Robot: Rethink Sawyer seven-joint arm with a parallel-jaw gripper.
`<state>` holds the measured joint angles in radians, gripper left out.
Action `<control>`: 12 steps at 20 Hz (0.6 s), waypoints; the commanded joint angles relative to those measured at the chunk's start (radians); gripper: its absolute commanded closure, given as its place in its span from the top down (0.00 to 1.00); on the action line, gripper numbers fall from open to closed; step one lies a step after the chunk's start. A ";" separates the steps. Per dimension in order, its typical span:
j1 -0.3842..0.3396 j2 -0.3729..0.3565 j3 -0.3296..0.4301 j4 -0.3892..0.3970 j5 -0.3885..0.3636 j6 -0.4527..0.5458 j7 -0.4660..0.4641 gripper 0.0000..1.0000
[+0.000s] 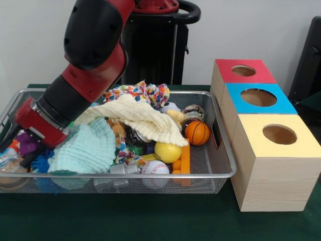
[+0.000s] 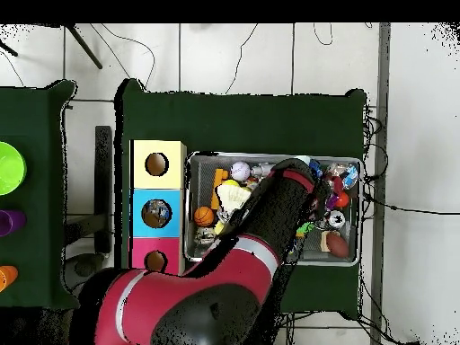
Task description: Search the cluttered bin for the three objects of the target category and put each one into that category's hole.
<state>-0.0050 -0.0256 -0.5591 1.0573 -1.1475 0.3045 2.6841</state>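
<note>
Task status: judged early. The wire bin [image 1: 220,173] remains full of clutter, and no object is seen in transit to the boxes.
Target category: not identifiable from the views; several balls lie in the bin, among them a baseball [image 1: 154,168], a yellow ball [image 1: 167,152] and an orange basketball [image 1: 197,132].
Holes: red box [image 1: 244,71], blue box [image 1: 258,97] and yellow box [image 1: 279,134] stand in a row just beside the bin, on the side far from the claw. The red and yellow holes show only dark interiors. In the overhead view the blue hole shows something pale inside; what it is cannot be told.
Remaining work: as far as visible, all three objects are yet to be placed.
Claw position: at the bin end opposite the boxes, down among purple and blue toys, beside the mint cloth [image 1: 83,149].
Claw state: cannot tell whether released or clenched; the wrist [image 1: 42,123] and clutter hide it.
Claw contact: none confirmed.
Cover: a cream cloth [image 1: 143,120] lies over the bin's middle, between claw and balls.
Surface: green cover [image 1: 150,221].
</note>
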 commanded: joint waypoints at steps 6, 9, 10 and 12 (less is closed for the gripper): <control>-0.090 0.028 0.210 -0.033 0.019 -0.048 -0.204 1.00; -0.100 0.026 0.220 -0.037 0.018 -0.055 -0.220 1.00; -0.103 0.024 0.223 -0.039 0.016 -0.057 -0.229 1.00; -0.101 0.030 0.217 -0.047 0.009 -0.063 -0.222 1.00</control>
<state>-0.0199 -0.0451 -0.5385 1.0653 -1.1418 0.3045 2.6841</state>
